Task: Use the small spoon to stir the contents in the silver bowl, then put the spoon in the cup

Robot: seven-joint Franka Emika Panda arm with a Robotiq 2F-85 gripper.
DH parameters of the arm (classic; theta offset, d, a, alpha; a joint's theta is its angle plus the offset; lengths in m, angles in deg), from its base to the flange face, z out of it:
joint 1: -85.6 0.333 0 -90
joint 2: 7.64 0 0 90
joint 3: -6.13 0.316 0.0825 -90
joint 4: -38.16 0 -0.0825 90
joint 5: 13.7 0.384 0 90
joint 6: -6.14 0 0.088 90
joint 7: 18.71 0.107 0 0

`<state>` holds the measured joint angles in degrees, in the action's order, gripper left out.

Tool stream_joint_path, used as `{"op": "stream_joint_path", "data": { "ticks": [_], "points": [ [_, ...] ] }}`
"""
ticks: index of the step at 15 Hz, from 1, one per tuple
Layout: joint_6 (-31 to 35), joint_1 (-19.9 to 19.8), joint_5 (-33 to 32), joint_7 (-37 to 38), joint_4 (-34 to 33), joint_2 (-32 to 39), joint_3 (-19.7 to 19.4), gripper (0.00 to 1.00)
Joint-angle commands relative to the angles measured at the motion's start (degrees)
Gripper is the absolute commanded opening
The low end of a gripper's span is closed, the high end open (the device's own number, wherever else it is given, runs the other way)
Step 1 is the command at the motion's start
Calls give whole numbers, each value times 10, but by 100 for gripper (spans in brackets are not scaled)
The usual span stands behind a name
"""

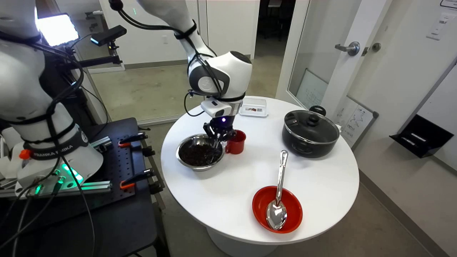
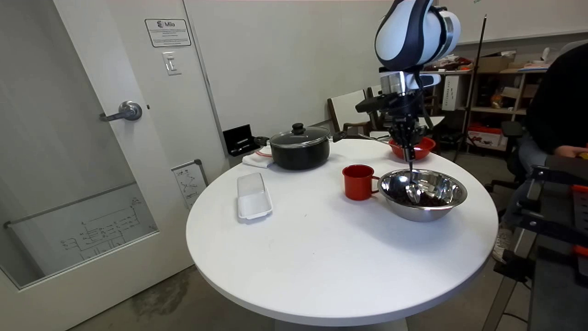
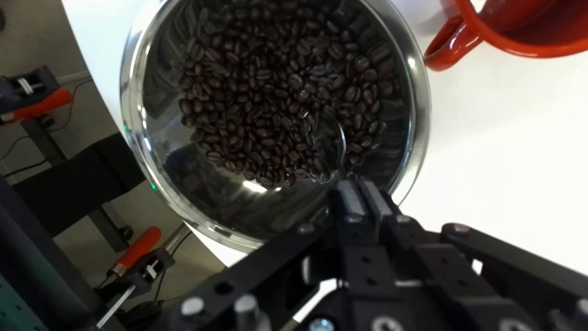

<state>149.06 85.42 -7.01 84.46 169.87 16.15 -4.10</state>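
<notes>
White and smooth, the round table [image 1: 217, 203] fills the middle of the frame in an exterior view. At far left there, my base [image 1: 59, 157] stands on a black bench [image 1: 117, 228], a lit panel [image 1: 58, 29] glows at upper left, and clamps [image 1: 137, 177] with orange grips line the bench's right edge. Left of centre on the table sits the silver bowl [image 1: 201, 167]. My gripper [image 3: 364, 195] is over it, jaws pinched narrow on the small spoon [image 2: 414, 193], whose head is down inside the bowl. Just right of that stands the red cup [image 1: 236, 145], upright, handle toward the bowl; a white container [image 1: 253, 107] is farther up the frame. Low and right of centre, a red shallow dish [image 1: 295, 214] holds the head of a long silver spoon [image 1: 277, 216], and above it stands a black pot [image 1: 309, 145] under a glass lid [image 1: 298, 120]. Towards the right edge come a white door [image 1: 346, 67] with a lever handle [image 1: 353, 48], then a scribbled whiteboard [image 1: 356, 123] near the wall [image 1: 396, 75].

Chairs [image 2: 347, 110], shelves [image 2: 491, 110] and, at the right edge, a person [image 2: 556, 101] in black appear in an exterior view alone. In my wrist view alone the bowl's contents resolve into single dark coffee beans [image 3: 275, 92], upper middle of the frame, with the small spoon's head down among them. There the cup's handle comes close to the rim; touching or not, I cannot tell.
</notes>
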Motion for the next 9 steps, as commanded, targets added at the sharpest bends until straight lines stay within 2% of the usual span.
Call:
{"op": "stream_joint_path", "data": {
  "ticks": [1,9],
  "points": [
    [86,19,-36,-7,75,-59,-11,1],
    [158,40,-101,8,128,-88,-31,1]
  ]
}}
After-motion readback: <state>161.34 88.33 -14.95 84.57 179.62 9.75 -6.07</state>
